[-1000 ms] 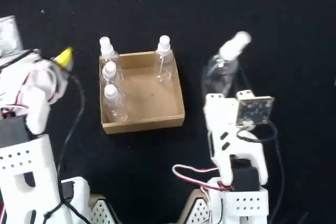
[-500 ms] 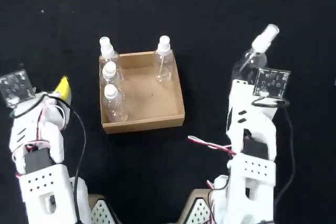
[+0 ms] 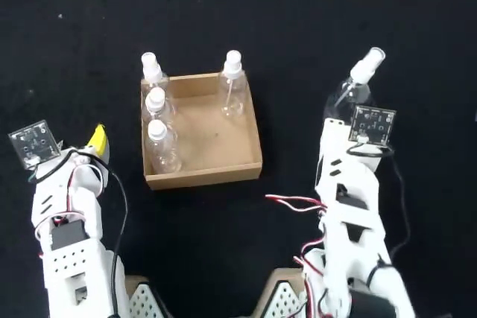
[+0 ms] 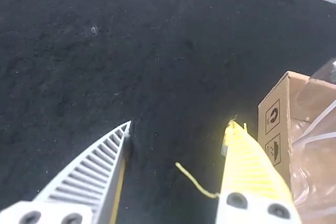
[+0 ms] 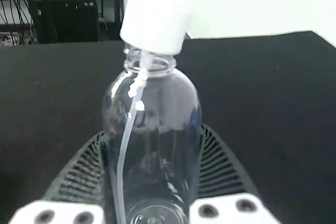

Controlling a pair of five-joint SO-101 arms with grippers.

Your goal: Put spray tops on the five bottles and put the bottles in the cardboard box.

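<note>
The right claw [image 3: 349, 103] is clenched on a clear bottle [image 5: 152, 129]. Its two ribbed fingers [image 5: 220, 166] press against opposite sides of the bottle body. The bottle is held tilted, with its neck pointing away from the arm. A white spray top [image 3: 368, 65] sits on the neck, and the dip tube [image 5: 126, 145] runs down inside the bottle. Whether the spray top is screwed fully down cannot be determined. The held bottle is well apart from the cardboard box [image 3: 201, 176], on the box's right side and roughly level with its far wall.

The left claw [image 4: 179, 129] is released and grasps nothing. Its white finger [image 4: 94, 177] and yellow finger [image 4: 252, 177] stand spread over the black tabletop [image 3: 298, 27]. This claw is on the box's left side, near the left wall but not touching it, and level with the near half of the box.

The cardboard box is open at the top and rests on the tabletop between the two arms. Four capped bottles stand upright inside it, each clear with a white spray top:
- The far-left bottle [image 3: 152, 74], middle-left bottle [image 3: 156, 103] and near-left bottle [image 3: 161, 147] form a row along the box's left wall.
- The far-right bottle [image 3: 233, 88] stands in the box's far right corner, apart from the row.
</note>
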